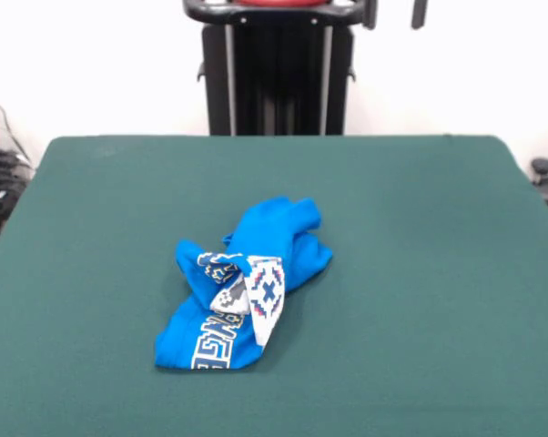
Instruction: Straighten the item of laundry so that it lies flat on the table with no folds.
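The bright blue soft cotton T-shirt (247,287) lies crumpled in a long bunch a little left of the middle of the large dark green felt-covered tabletop (420,273), running from its nearer left end up toward the far right; it is folded over itself in several layers, not flat; a white pixel-pattern panel (267,305) is twisted up across the middle of the bunch; a band of white-and-yellow outlined block lettering (215,341) runs along the nearer left edge, and more lettering shows near the upper left fold; the robot's finger tips just show at the top edge, open and holding nothing.
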Tool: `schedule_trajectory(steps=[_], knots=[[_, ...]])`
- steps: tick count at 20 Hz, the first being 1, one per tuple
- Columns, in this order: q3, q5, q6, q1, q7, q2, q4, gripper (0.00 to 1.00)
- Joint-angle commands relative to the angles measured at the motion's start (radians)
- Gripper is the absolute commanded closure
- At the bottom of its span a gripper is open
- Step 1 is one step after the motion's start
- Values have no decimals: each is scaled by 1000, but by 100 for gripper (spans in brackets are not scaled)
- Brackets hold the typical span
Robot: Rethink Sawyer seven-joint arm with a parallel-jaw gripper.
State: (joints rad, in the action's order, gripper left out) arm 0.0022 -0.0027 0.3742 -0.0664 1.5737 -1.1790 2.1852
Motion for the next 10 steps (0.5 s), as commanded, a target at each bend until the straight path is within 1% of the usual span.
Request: schedule_trajectory(steps=[1,4,7,10], knots=[[117,20,-194,-57,173,201,69,0],[65,18,-224,-17,210,281,-8,0],[6,48,-252,34,236,379,-102,0],[0,70,-294,37,230,470,-167,0]])
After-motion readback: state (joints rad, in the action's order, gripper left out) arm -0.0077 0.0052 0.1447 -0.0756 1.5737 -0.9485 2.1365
